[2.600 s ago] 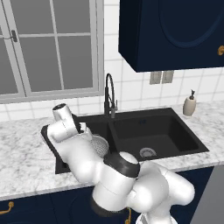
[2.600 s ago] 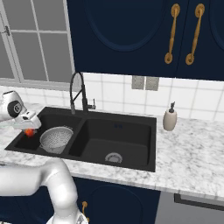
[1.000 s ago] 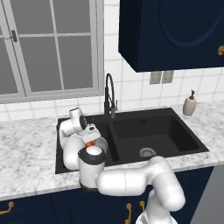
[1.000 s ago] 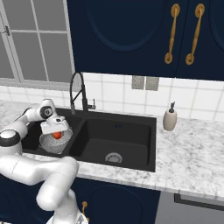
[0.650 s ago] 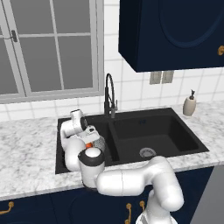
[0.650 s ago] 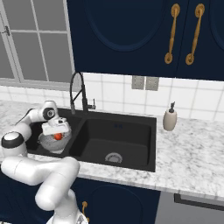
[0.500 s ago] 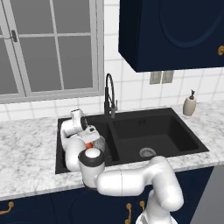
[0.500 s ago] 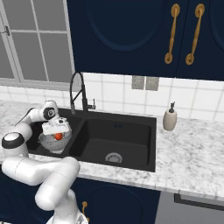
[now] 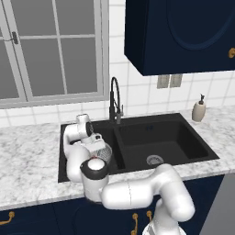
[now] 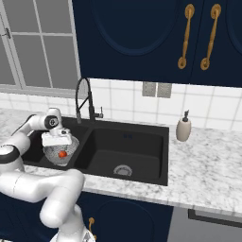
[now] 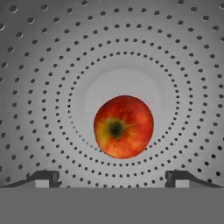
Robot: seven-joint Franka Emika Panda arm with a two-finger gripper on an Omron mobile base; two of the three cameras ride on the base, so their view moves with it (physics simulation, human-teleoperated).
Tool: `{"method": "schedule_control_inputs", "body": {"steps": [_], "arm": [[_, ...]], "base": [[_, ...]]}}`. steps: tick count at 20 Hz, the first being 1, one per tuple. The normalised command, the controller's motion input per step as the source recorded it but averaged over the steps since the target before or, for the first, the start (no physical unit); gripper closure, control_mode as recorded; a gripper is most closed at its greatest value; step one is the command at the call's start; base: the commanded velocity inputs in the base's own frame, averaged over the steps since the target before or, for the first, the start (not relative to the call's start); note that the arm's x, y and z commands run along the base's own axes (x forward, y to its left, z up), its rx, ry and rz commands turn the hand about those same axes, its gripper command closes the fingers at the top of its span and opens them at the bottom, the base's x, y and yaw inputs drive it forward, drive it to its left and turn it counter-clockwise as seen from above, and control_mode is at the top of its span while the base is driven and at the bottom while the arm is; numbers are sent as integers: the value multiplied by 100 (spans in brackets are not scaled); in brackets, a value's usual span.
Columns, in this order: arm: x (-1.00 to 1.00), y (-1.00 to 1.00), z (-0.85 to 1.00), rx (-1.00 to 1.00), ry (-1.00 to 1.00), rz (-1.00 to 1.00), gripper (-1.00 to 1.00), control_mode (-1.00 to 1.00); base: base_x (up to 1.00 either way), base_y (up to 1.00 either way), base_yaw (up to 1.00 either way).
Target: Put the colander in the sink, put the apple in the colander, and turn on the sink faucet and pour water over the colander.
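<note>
From the hand camera I look straight down into the colander, a grey metal bowl ringed with small holes. The apple lies on the flat bottom of the bowl, red with a yellow-green patch around its stem pit, which faces up at me. My claw is spread wide: its two dark tips stand at about 7 and 5 o'clock of the apple, well to either side, and neither touches the fruit. Nothing is held.

From the right base camera I see the sink, matte black with two basins, set into a white-grey marble surface. The colander sits in the left basin, and the apple shows as a small red-orange dot inside it. The claw hangs just above the bowl's rim, pointing down. The faucet, a thin black gooseneck, rises behind the sink at about 12 o'clock of the divider between the basins. A beige soap bottle stands on the surface at the sink's right rear corner. The right basin has a round silver drain.

From the left base camera the claw sits over the colander in the left basin, my white arm covering much of it. The faucet stands behind, just right of a window.
</note>
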Motion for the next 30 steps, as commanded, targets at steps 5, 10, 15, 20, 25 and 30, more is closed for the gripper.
{"method": "schedule_control_inputs", "body": {"steps": [5, 10, 15, 20, 25, 30], "arm": [[-41, 0, 52, 4, -1, 0, -100, -100], [-48, 3, 80, 0, -11, 0, -100, -100], [-75, 0, 72, 0, -13, 0, -100, -100], [-88, -2, 67, 0, -16, 1, -100, -100], [-87, -13, 64, 0, -17, 9, -100, -100], [-75, -34, 50, 0, -6, 10, -100, -100]], "base": [[0, 0, 0], [0, 0, 0], [0, 0, 0], [0, 0, 0], [0, 0, 0], [0, 0, 0]]}}
